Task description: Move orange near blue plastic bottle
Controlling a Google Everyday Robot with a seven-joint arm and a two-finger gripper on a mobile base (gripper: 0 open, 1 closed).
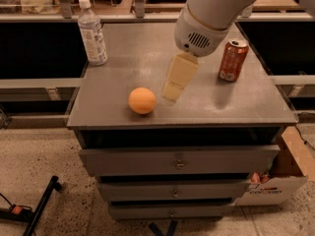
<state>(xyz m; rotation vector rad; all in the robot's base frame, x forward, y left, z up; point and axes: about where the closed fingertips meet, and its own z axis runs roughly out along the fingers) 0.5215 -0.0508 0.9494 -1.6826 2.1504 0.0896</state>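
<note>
The orange (142, 100) is a small round fruit lying near the front left of the grey cabinet top (123, 73). The blue plastic bottle (92, 32), clear with a white cap and pale label, stands upright at the back left corner. My gripper (173, 91) hangs from the big white arm and points down, just right of the orange and a little above the top, not touching it.
A red-orange soda can (233, 59) stands upright at the right side of the top. The cabinet has drawers below. A cardboard box (280, 178) sits on the floor at the right and a black stand (39, 206) lies at the lower left.
</note>
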